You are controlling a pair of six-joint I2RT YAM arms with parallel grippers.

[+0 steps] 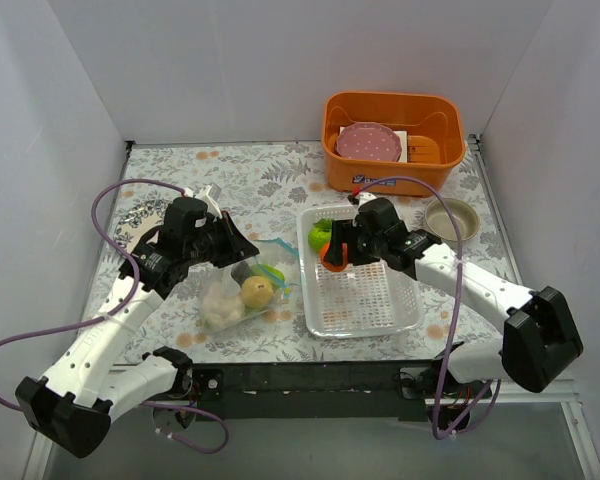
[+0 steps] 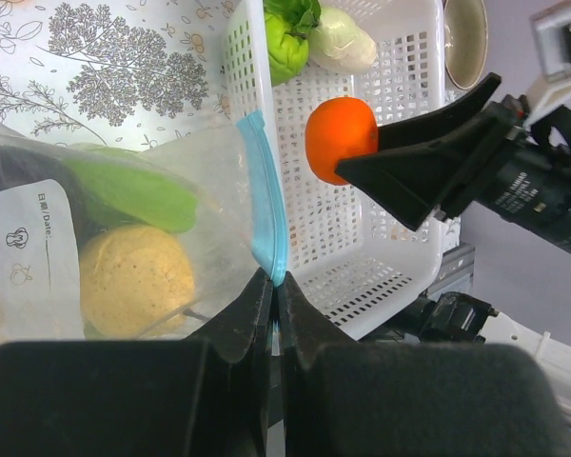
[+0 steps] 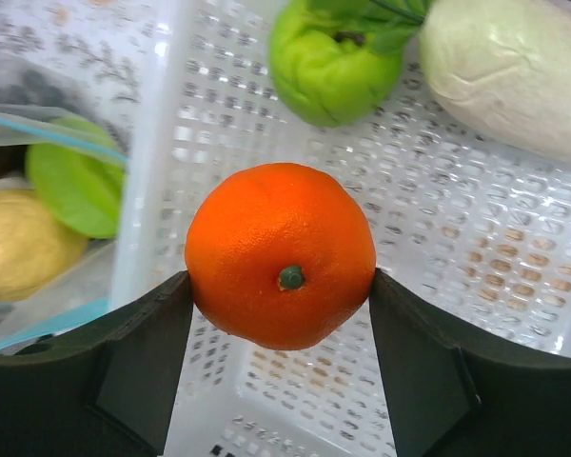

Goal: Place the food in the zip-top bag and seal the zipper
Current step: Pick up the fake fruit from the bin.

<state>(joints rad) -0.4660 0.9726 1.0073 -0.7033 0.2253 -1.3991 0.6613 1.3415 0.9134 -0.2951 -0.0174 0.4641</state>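
A floral-patterned table (image 1: 240,180) carries a white perforated tray (image 1: 365,300) with the zip-top bag (image 1: 235,290) just beside its left wall. That wall stands between the bag's mouth and the orange (image 3: 281,252), which the right pincer (image 3: 281,286) grasps between wide-set fingers above the tray floor. A green pepper (image 3: 328,62) and a whitish vegetable (image 3: 509,67) lie at the tray's far end. The left pincer (image 2: 274,281) is clenched on the bag's light blue zipper (image 2: 266,209). Inside the bag are a yellow lemon (image 2: 138,281), a green piece (image 2: 133,190) and something dark. A white label (image 2: 33,248) on the bag reads "Date:". Behind the tray, an orange bin (image 1: 393,135) holds a pink plate (image 1: 369,142); a small bowl (image 1: 452,217) sits nearby.
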